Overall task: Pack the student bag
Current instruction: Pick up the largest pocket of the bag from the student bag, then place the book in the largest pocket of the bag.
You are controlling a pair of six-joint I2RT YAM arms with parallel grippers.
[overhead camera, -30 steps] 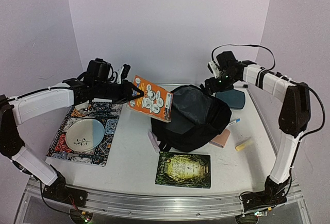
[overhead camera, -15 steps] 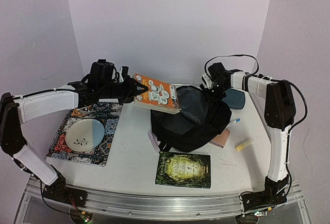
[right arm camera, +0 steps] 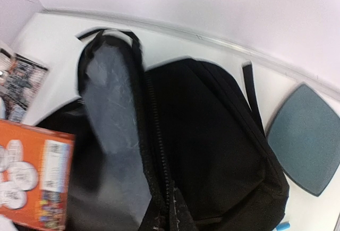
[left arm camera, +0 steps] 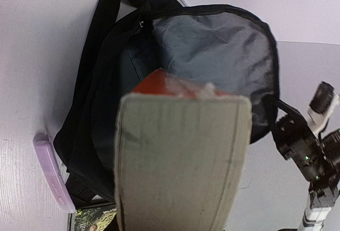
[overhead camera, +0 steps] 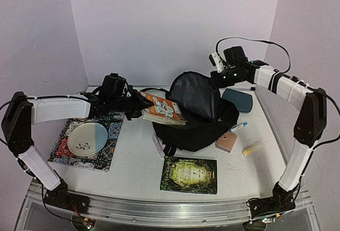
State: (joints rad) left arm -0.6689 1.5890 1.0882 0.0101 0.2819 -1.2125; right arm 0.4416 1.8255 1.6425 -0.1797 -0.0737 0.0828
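Holding both ends of the insert right now: left gripper [overhead camera: 139, 105] is clamped on the near short end of the orange softcover picture book [overhead camera: 164, 110], carrying it clear of the table. Right gripper [overhead camera: 217, 78] is fully closed, pinching the top edge of the large black soft fabric backpack [overhead camera: 204, 127] and lifting its flap so the grey lining [overhead camera: 192, 90] faces the left arm

Backpack sits mid-table, a bit right of centre, base on the tabletop; dark blue-grey rounded tray [overhead camera: 237, 100] just beside it on the far right

Key geometry: bag mouth lies straight ahead of the left gripper, to its right, on the book's long axis. Book tilts front-down, leading edge at the bag's left rim; can't tell if it's past it. Left wrist view agrees: cut page edge [left arm camera: 180, 156] lines up with that lining; fingers hidden there

My read: left arm does the move, a straight push along the book's axis into the mouth. Risks: leading corner catching the zip rim [right arm camera: 156, 151], or the flap dropping if the pinch slips

Green hardcover book [overhead camera: 190, 174] lies near the front edge, not packed yet
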